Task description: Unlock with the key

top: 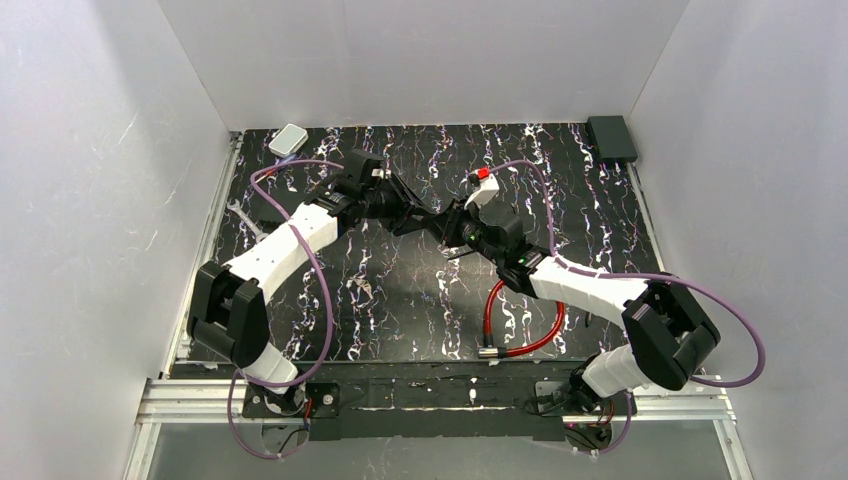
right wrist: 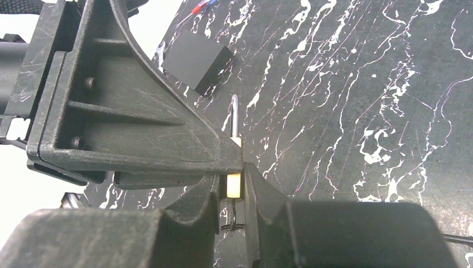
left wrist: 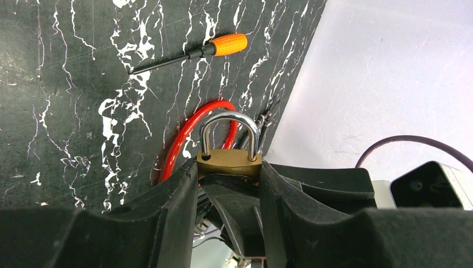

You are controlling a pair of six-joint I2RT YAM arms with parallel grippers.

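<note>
right claw | closed on padlock — edge-on; black box beyond

bright, even light from above; soft shadows fall on the dark surface. white walls wash pale (nearly blown out in wrist views), near jaws slightly blurred.

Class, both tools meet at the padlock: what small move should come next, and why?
Probably open the left tool to let go of the padlock: the right tool already clamps the body, and the shackle is shut.
</note>
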